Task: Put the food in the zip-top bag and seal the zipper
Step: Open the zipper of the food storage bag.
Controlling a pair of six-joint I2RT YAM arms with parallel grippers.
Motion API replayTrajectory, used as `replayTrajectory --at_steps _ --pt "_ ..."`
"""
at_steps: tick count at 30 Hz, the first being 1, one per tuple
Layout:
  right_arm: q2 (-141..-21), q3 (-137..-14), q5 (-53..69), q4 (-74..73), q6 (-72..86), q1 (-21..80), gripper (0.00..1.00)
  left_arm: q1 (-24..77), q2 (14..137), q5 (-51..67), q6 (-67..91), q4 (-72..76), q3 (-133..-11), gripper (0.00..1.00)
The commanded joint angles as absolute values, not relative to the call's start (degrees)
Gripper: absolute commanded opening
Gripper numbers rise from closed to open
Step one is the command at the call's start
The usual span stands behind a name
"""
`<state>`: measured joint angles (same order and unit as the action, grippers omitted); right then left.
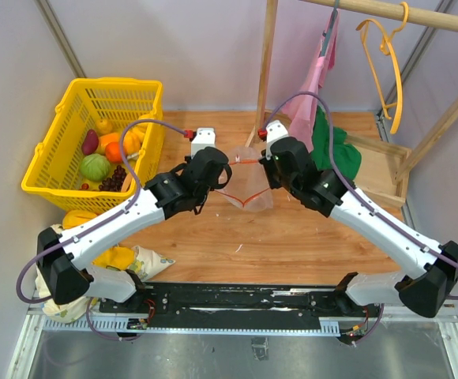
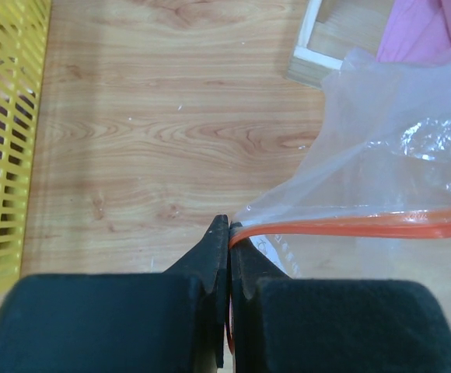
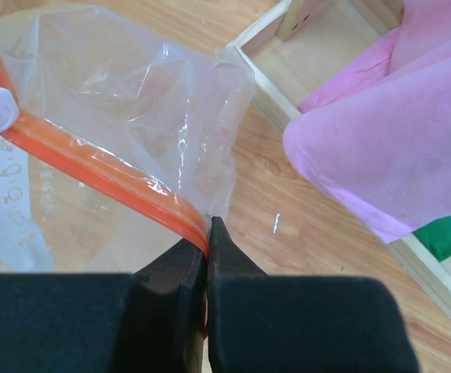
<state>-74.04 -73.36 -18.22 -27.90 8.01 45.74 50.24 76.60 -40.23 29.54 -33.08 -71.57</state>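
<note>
left pincer (image 2: 227, 227) and right pincer (image 3: 208, 227) each clamp tight on one end of the orange-red zipper (image 2: 350, 225), stretching the clear zip-top bag (image 1: 249, 183) between them over the table (image 1: 292, 237), seemingly to steady its mouth; the food (image 1: 96, 167) lies in a yellow basket (image 1: 118, 82).
</note>
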Motion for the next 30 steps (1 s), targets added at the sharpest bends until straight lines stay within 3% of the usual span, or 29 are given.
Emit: replayTrajectory --at_steps 1,5,10,15,30 --pt "-71.05 -70.68 -26.09 -23.90 6.91 44.99 0.01 49.57 76.16 -37.06 27.11 -32.50 -72.29 0.00" --pt "-69.71 -66.71 -29.92 -18.76 6.82 44.98 0.01 49.56 74.71 -29.34 26.40 -26.62 -69.42 0.00" --pt "-70.12 -65.72 -20.76 -15.94 6.51 44.99 0.01 49.57 74.85 -25.60 27.01 -23.30 -67.70 0.01" --pt "-71.84 -65.58 -15.68 -15.02 6.14 45.24 0.01 49.56 74.45 -23.34 28.37 -20.80 -66.80 0.08" --pt "-75.52 -68.63 -20.57 -17.09 1.84 49.20 0.01 49.57 69.56 -21.27 29.64 -15.93 -63.87 0.53"
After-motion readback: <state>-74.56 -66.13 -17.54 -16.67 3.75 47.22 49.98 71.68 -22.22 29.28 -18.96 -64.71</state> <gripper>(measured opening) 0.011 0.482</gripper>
